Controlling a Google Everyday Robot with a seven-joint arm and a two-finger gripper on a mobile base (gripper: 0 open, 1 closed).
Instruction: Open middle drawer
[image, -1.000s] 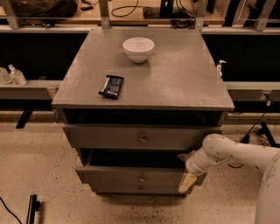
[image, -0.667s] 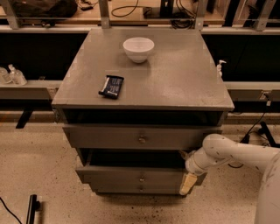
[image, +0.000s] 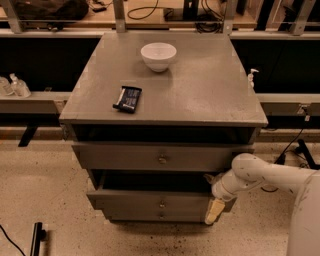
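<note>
The gripper (image: 214, 210) was at the right end of the middle drawer (image: 135, 201), whose front ran away to its left and looked already partly pulled out. The gripper stood wide open. A pull from this corner, far from the knob (image: 161, 204), could twist the drawer until it jammed, or the gripper could slip off. The arm could also bump the top drawer (image: 125, 156) just above.
</note>
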